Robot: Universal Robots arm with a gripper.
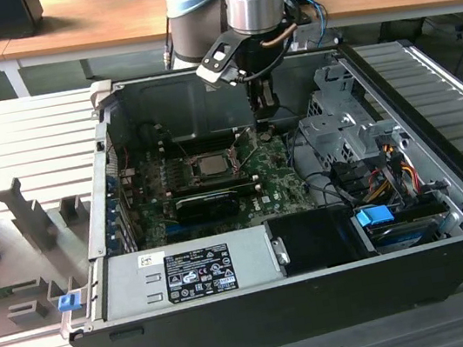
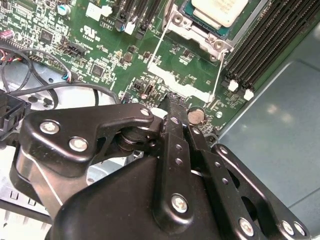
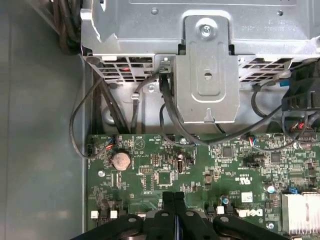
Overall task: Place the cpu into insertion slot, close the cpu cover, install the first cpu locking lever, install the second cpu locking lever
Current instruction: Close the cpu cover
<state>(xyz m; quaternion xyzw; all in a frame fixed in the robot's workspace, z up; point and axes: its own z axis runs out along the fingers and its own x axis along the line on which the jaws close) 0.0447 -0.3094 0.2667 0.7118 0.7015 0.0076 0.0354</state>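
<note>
Along the near edge of the open computer case [image 1: 263,318], a grey labelled power-supply box [image 1: 196,271] is lying flat. A black housing [image 1: 317,239] is sitting just beside it, towards the exterior view's right. Behind them the green circuit board [image 1: 282,187] is covering the case floor, and a long black expansion-card bar [image 1: 205,204] is running across the board's near part.

Just beyond that bar, about the middle of the board, the cpu [image 1: 210,164] is resting in the insertion slot [image 2: 196,34] with its pale face turned up and silvery metal framing it. Two thin pale wire levers [image 2: 156,46] are slanting away from the slot's corners; whether they are latched I cannot tell.

Further back, the gripper [image 1: 264,121] is hanging upright over the board's far edge, towards the corner by the silvery drive cage [image 1: 338,126]. In both wrist views its black fingers [image 2: 175,135] are pressing together with nothing between them. The tips are pointing down at the board just beside a round coin cell battery [image 2: 196,116]; whether they are touching the board is unclear. The cpu is lying well apart from them.

Past the case's far wall, wooden desks [image 1: 60,38] are standing across the background.
</note>
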